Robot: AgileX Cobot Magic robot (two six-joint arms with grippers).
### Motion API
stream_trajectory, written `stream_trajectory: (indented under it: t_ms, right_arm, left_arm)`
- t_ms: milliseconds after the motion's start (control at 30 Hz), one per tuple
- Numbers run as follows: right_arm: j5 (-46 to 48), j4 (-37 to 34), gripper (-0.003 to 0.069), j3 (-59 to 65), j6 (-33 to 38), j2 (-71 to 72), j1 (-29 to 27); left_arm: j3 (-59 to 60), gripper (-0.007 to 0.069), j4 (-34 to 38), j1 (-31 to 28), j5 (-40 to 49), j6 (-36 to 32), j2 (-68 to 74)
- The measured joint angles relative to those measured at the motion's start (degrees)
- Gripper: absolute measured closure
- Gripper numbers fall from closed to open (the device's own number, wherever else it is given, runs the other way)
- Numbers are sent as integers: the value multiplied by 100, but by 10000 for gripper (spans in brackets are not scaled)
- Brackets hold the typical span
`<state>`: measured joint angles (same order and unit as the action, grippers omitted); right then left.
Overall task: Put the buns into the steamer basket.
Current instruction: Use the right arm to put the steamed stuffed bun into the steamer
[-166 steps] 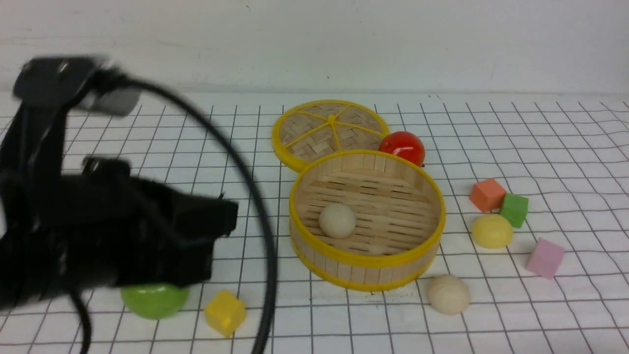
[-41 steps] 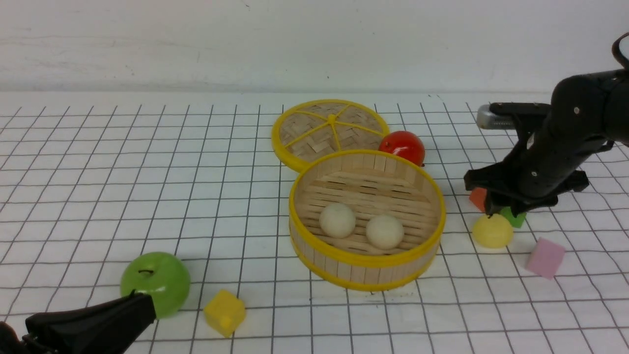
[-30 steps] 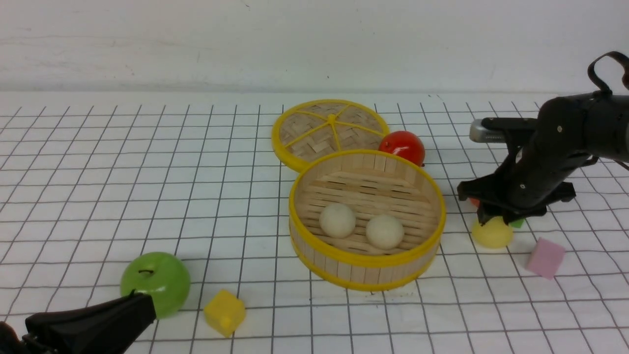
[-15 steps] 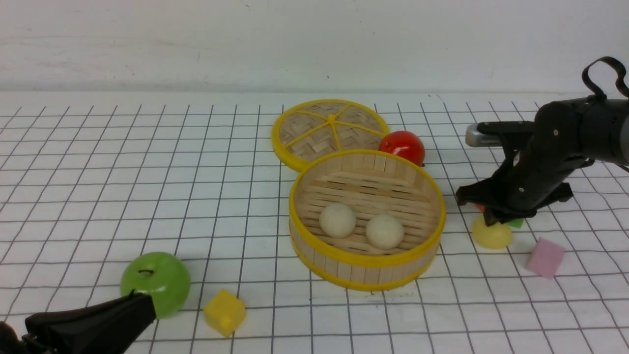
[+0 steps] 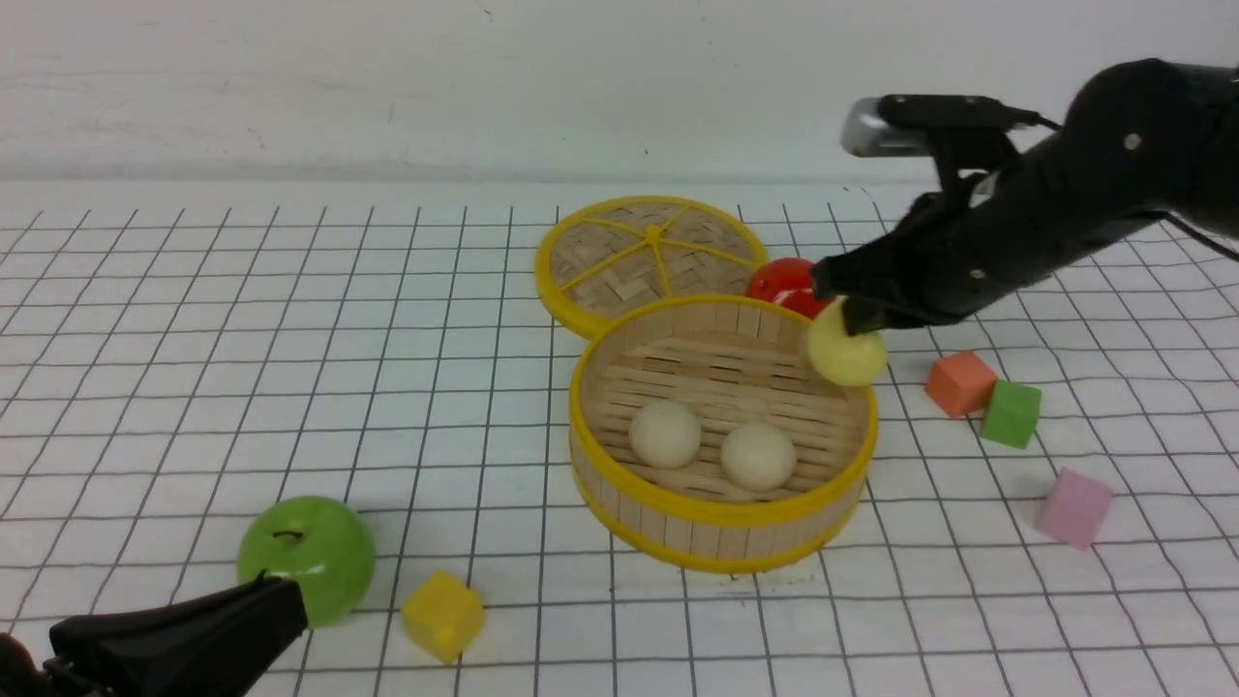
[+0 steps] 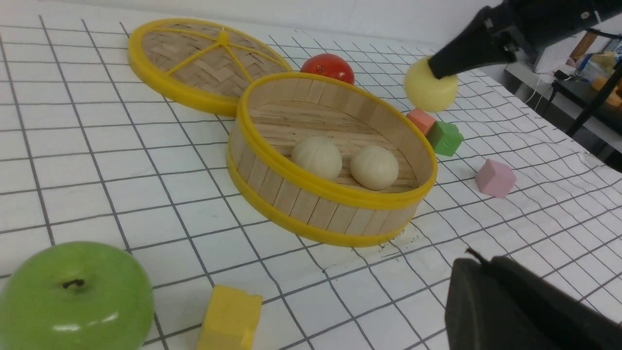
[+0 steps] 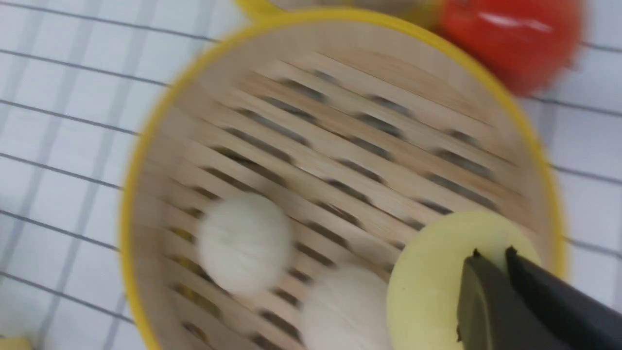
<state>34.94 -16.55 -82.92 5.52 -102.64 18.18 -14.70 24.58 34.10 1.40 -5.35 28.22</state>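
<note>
a white tabletop (image 5: pixel 465 620) ruled with thin dark grid lines meets a plain, faintly scuffed white wall (image 5: pixel 436 87). the round bamboo steamer basket (image 5: pixel 726 537), pale slats between smooth yellow rims, holds two matte cream-white domed buns (image 5: pixel 758 456). the right gripper (image 5: pixel 857 324) has its fingers clamped on the smooth pale-yellow bun (image 5: pixel 847 353), held up off the tabletop by the basket's right side. the left gripper's (image 6: pixel 474 255) fingers are together. a woven disc lid (image 5: pixel 619 257) with yellow spokes lies behind the basket, near a glossy red apple (image 5: pixel 782 283).
</note>
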Motion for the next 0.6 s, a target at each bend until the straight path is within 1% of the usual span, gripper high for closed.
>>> stream_trajectory:
  t_ms: [200, 267, 333, 367, 400, 433, 467, 533, 600]
  right_arm:
    - [-626, -269, 643, -446, 48, -927, 229]
    - [-765, -364, 627, -600, 48, -1250, 260]
    - [-899, -447, 595, -713, 48, -1525, 295]
    - [-949, -458, 562, -740, 48, -1630, 300]
    - [-1036, -460, 494, -751, 48, -1715, 304]
    - [-1043, -460, 485, -751, 48, -1715, 304]
    - [-1070, -454, 419, -751, 48, -1728, 304]
    - [-1089, -451, 320, -767, 48, -1708, 299]
    - [-973, -451, 239, -767, 48, -1598, 299]
  left_arm:
    - [0, 607, 0, 0, -5, 0, 0]
    - [0, 607, 0, 0, -5, 0, 0]
    - [0, 607, 0, 0, 1, 0, 0]
    - [0, 607, 0, 0, 1, 0, 0]
    - [0, 606, 0, 0, 1, 0, 0]
    - [0, 606, 0, 0, 1, 0, 0]
    - [0, 604, 0, 0, 1, 0, 0]
    - [0, 602, 0, 0, 1, 0, 0]
    - [0, 599, 0, 0, 5, 0, 0]
